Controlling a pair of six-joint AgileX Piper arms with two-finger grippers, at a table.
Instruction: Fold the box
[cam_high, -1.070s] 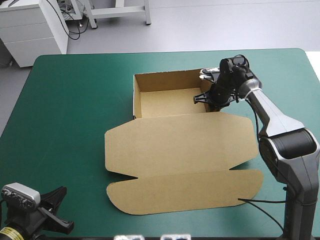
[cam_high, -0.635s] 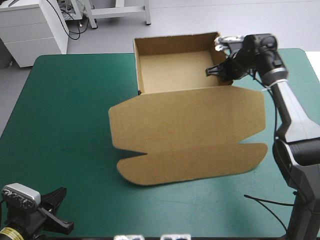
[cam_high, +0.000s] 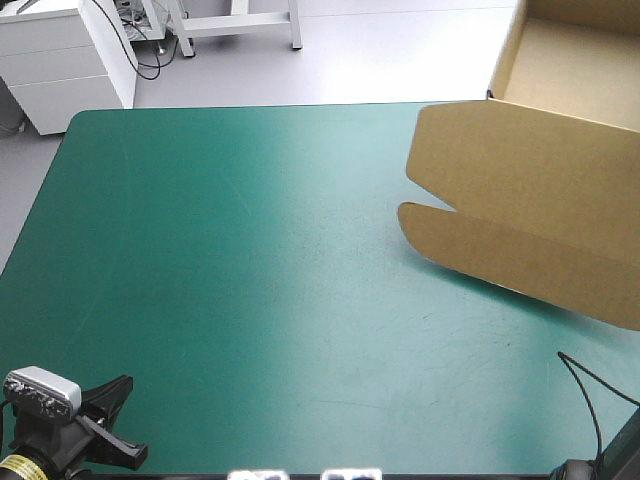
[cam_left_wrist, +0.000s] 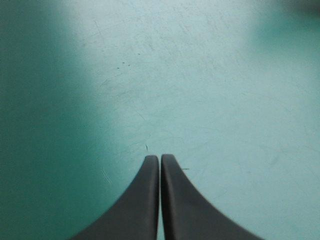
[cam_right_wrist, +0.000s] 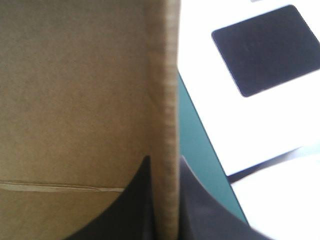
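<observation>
The brown box (cam_high: 530, 190) hangs tilted over the table's far right corner, partly out of the high view. Its open tray (cam_high: 580, 60) is uppermost, and the flat lid with its front flap (cam_high: 500, 250) slopes down toward the cover. In the right wrist view my right gripper (cam_right_wrist: 162, 162) is shut on the box's upright wall edge (cam_right_wrist: 166, 90), with the tray's inner board (cam_right_wrist: 75, 90) beside it. The right gripper itself lies outside the high view. My left gripper (cam_left_wrist: 160, 159) is shut on nothing, low over the cover at the near left corner (cam_high: 112, 425).
The teal-green cover (cam_high: 250, 260) spreads across the left and middle of the table. Past the table's right edge, the right wrist view shows a white surface with a dark rectangle (cam_right_wrist: 260, 50).
The box has been lifted off the table and carried right and away, tilting as it went. Most of the right arm has left the high view. The left arm has not moved.
</observation>
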